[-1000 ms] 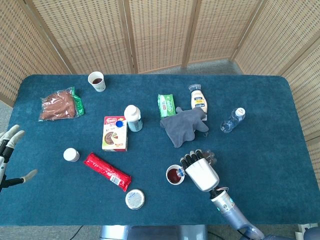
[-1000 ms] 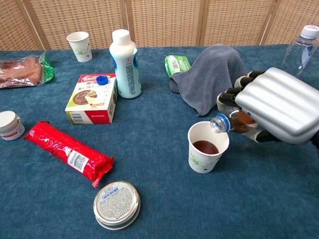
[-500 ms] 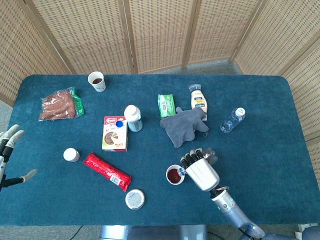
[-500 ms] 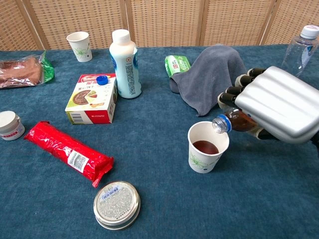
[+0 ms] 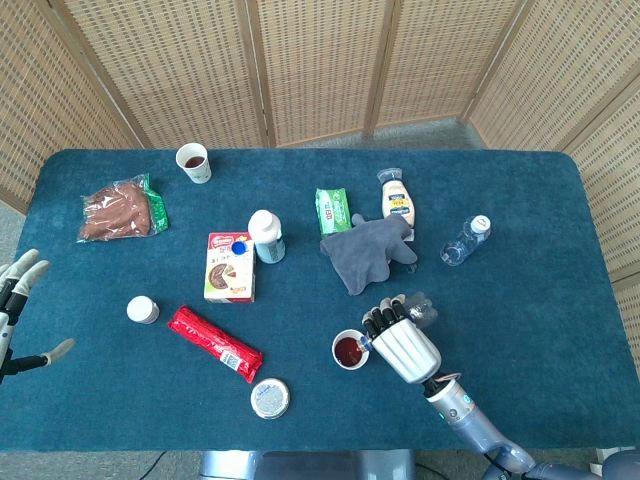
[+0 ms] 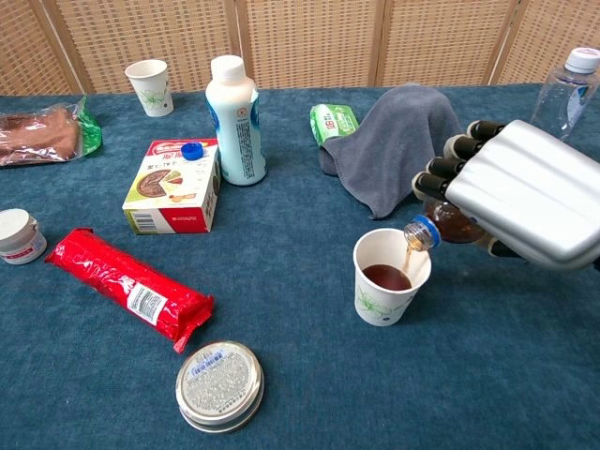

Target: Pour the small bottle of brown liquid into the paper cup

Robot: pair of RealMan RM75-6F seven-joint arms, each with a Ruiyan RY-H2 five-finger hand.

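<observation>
My right hand grips a small bottle of brown liquid, tipped with its mouth over the rim of a white paper cup. A thin brown stream runs from the bottle's mouth into the cup, which holds brown liquid. The bottle is mostly hidden by the fingers; in the head view it cannot be made out clearly. My left hand hangs open at the table's far left edge, holding nothing.
A grey cloth lies just behind the cup. A second paper cup stands at the back left. A white bottle, a box, a red packet, a round lid and a clear water bottle are also on the table.
The right hand has tilted the bottle a little further, raising its base, and a brown stream now falls into the cup. The left hand has not moved.
</observation>
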